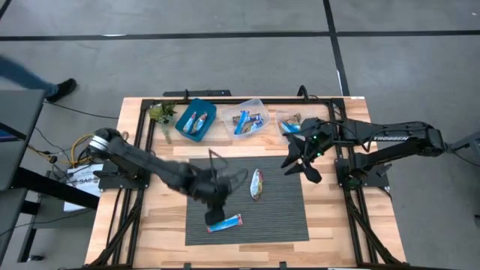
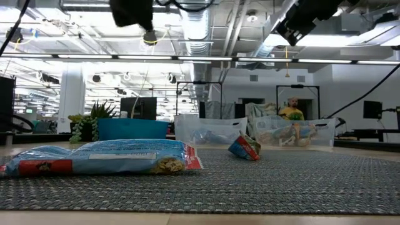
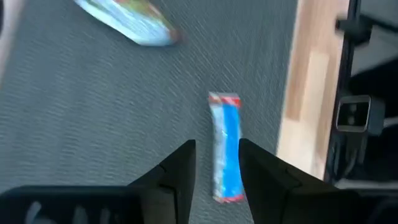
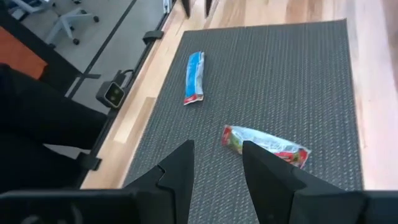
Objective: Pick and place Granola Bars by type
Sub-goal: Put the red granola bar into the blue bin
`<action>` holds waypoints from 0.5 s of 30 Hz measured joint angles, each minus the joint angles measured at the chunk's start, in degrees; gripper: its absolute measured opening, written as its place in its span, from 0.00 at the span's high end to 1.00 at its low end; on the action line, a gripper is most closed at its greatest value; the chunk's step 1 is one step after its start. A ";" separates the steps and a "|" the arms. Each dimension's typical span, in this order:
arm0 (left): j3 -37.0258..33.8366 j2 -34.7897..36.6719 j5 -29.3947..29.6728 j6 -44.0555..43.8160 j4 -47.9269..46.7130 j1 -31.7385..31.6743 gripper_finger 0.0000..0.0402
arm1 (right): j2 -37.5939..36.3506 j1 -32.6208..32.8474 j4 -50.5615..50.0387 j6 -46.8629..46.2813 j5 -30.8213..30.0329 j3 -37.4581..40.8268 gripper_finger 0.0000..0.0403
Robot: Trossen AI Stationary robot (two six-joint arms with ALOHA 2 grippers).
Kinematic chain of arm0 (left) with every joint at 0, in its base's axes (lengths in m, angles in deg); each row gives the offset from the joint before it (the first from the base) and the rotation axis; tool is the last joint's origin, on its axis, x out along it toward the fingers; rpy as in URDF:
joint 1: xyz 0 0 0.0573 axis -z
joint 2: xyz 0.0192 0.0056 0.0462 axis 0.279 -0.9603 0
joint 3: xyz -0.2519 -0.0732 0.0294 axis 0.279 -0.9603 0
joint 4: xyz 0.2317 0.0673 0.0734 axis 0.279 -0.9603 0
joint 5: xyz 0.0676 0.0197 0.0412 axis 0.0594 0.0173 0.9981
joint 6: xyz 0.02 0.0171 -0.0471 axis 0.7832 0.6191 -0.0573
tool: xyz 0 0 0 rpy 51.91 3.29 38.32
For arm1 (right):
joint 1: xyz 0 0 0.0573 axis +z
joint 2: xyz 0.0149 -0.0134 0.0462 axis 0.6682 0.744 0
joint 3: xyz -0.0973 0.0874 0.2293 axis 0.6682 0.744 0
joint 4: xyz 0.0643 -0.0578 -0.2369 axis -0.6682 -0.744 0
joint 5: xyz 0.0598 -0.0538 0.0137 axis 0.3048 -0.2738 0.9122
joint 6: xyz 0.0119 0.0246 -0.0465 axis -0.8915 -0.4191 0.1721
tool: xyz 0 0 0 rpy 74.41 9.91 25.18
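Bars lay on the dark mat: a blue bar (image 1: 225, 223) near its front edge, a silvery-green bar (image 1: 256, 183) mid-mat.
The high and left wrist views showed the left gripper (image 3: 217, 163) with fingers spread just above the blue bar; the right gripper (image 4: 217, 163), fingers also apart, hovered above the mat (image 1: 281, 214) on the bench (image 1: 337, 225).

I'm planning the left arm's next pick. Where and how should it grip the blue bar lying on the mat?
Probably across the middle of the blue bar, coming straight down from above. It lies flat on the grey mat, long and narrow, so the fingers should close on its two long edges. The left pincer hangs open above it, roughly lined up along its length. The crimped ends look a poorer hold.
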 joint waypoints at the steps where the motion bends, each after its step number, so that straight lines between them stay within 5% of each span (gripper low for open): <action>1: 0.00 -1.62 -0.76 -0.67 0.21 0.89 0.72 | 0.00 0.32 -0.14 -0.44 -0.02 0.00 0.69; 15: -0.04 -16.67 -4.11 -4.58 7.41 5.81 0.72 | 0.00 1.31 -0.64 -3.07 0.24 0.00 0.69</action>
